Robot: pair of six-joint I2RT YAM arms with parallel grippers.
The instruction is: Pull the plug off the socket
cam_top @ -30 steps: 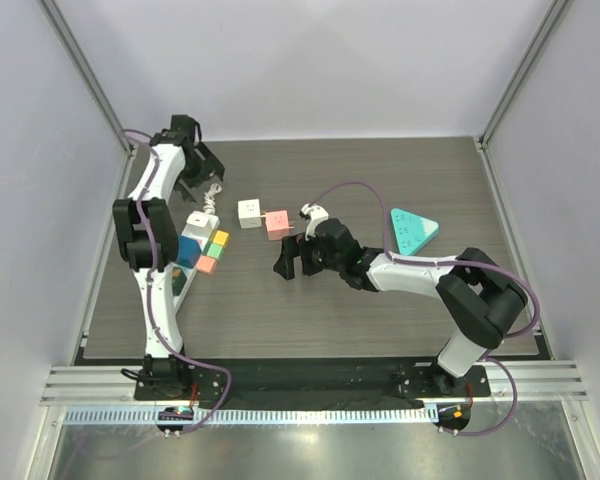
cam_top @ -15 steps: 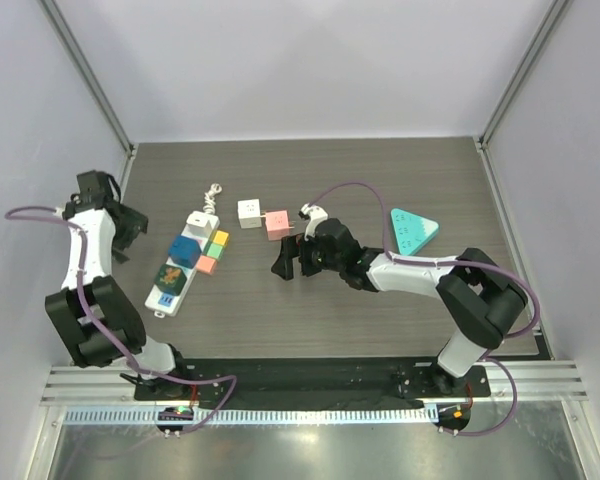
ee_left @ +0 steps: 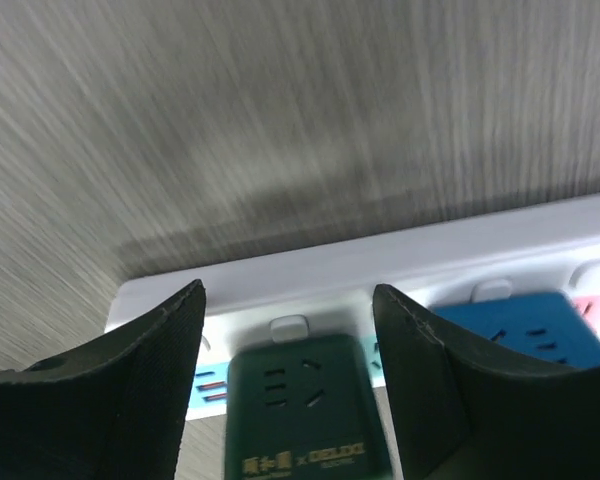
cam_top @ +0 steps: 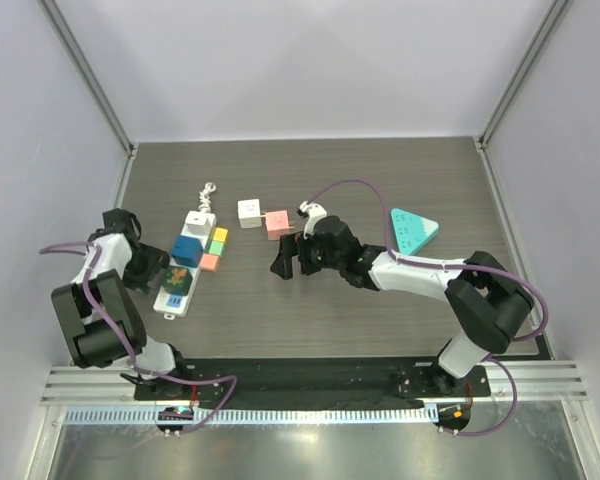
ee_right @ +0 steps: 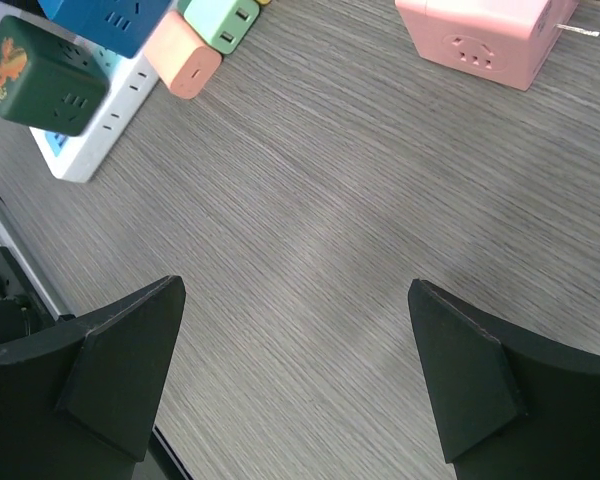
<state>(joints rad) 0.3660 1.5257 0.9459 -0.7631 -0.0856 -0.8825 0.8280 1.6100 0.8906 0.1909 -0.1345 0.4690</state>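
Observation:
A white power strip (cam_top: pixel 197 222) lies at the table's left, carrying a dark green plug (cam_top: pixel 172 277) at its near end, then a blue plug (cam_top: pixel 188 250) and small salmon (cam_top: pixel 209 263), light green (cam_top: pixel 217 247) and yellow (cam_top: pixel 221 236) plugs. My left gripper (cam_top: pixel 152 268) is open at the strip's near end. In the left wrist view its fingers (ee_left: pixel 110 400) appear on either side of the green plug (ee_left: pixel 305 410) with gaps, on the strip (ee_left: pixel 400 250). My right gripper (cam_top: pixel 288 260) is open and empty over bare table, as the right wrist view (ee_right: pixel 295 285) also shows.
A loose white cube (cam_top: pixel 250 213) and a pink cube (cam_top: pixel 278 223) lie right of the strip. A teal triangular piece (cam_top: pixel 413 229) lies at the right. The strip's coiled cord (cam_top: pixel 212 190) runs toward the back. The cage walls stand close on the left.
My left arm has swung from the back left corner down to the strip's near end, its open fingers now just left of the green plug. The right arm has barely moved.

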